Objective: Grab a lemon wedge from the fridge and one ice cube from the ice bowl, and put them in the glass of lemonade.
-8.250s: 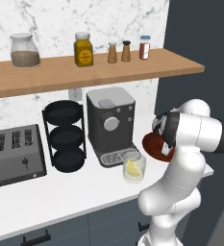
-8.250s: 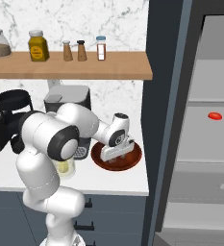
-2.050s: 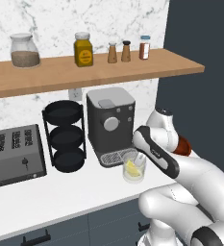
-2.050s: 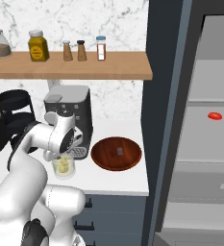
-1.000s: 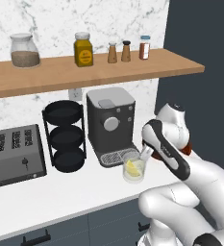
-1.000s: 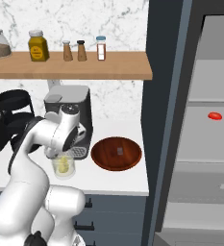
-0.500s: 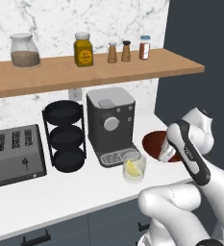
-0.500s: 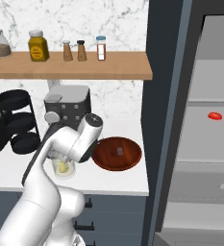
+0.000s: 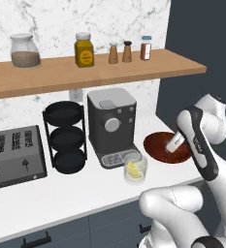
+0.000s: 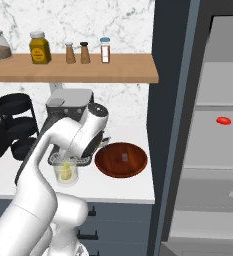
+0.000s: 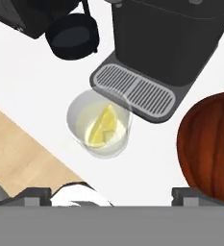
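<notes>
On the shelf (image 9: 109, 70), some labelled jars (image 9: 84, 49); no legible writing.

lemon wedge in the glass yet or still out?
In. The lemon wedge sits inside the glass of lemonade, which stands upright on the counter by the coffee machine.

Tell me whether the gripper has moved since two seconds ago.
Yes. In the left base view the gripper has shifted slightly right, and now sits near the glass of lemonade, with the ice bowl off to one side.

Lemon wedge (image 11: 105, 126) inside lemonade glass (image 11: 100, 124), beside brown ice bowl (image 11: 209, 144)
</notes>
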Robot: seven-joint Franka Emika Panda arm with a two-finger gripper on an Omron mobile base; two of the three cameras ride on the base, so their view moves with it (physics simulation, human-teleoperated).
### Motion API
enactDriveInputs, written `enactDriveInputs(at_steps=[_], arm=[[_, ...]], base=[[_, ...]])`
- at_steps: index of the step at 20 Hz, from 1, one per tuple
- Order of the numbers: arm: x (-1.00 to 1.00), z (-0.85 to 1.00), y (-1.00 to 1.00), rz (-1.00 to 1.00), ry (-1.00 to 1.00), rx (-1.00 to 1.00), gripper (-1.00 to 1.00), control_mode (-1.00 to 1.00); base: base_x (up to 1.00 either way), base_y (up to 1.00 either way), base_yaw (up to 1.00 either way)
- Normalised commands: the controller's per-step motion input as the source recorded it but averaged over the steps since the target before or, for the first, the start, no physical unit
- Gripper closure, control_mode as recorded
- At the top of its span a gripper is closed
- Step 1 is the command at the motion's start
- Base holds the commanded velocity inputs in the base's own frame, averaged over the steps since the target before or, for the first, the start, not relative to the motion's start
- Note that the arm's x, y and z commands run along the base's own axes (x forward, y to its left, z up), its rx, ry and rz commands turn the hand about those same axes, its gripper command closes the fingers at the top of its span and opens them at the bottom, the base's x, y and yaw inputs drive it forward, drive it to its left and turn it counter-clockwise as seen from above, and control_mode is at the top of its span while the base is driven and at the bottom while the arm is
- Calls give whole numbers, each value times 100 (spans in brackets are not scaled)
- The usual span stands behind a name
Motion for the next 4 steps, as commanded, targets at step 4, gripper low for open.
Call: enactDriveInputs(at_steps=[4], arm=[[-54, 32, -18, -23, 10, 1, -100, -100]], base=[[0, 0, 0]])
